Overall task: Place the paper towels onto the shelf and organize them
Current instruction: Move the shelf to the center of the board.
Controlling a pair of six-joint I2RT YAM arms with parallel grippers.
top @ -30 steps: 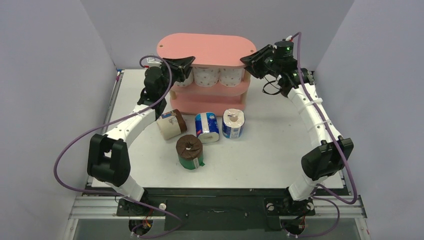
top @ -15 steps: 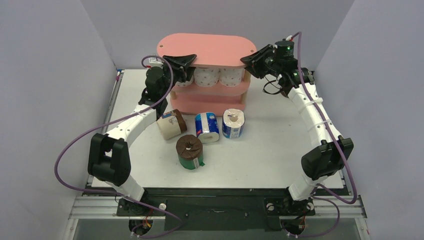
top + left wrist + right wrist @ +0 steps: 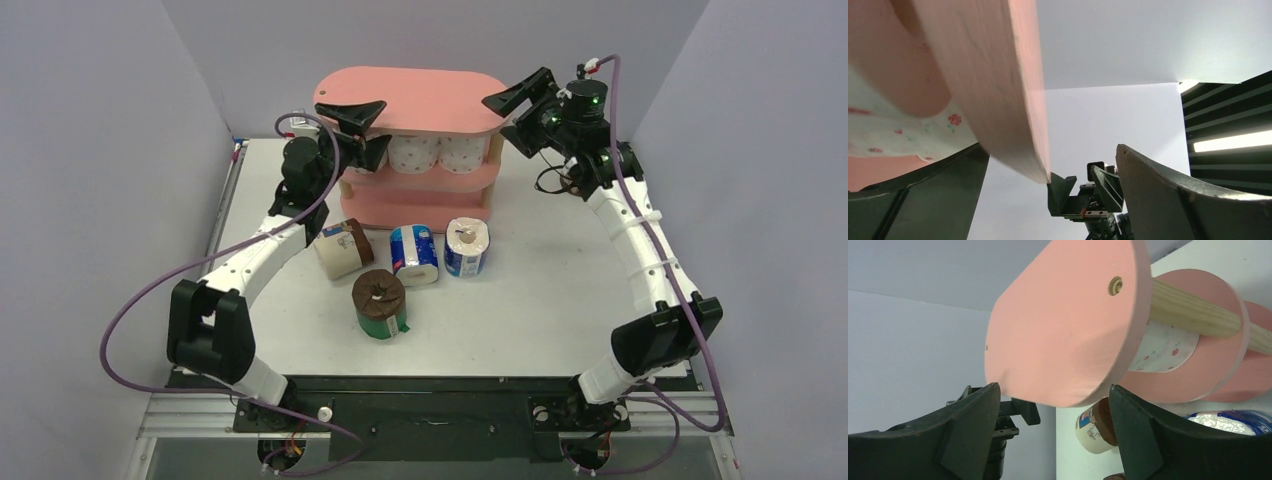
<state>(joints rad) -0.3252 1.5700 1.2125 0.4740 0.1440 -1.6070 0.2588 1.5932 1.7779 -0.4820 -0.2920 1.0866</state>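
The pink shelf (image 3: 410, 95) stands at the back of the table, with three white pink-dotted paper towels (image 3: 413, 152) on its middle tier. My left gripper (image 3: 375, 122) is open, its jaws straddling the left end of the top board (image 3: 1018, 85) without closing on it. At the right end, my right gripper (image 3: 500, 115) is open around the board (image 3: 1068, 325) too. Four paper towels rest on the table: a beige one (image 3: 338, 247), two blue-and-white ones (image 3: 414, 254) (image 3: 467, 246) and a brown-and-green one (image 3: 380, 303).
A wooden post (image 3: 1193, 312) of the shelf runs between its boards near my right gripper. Grey walls close in the table on three sides. Both arms reach along the table's left and right sides toward the shelf.
Both grippers, shut at the ends of the top board before, have opened. The right wrist has lifted and drawn slightly outward. The shelf and rolls have not moved.
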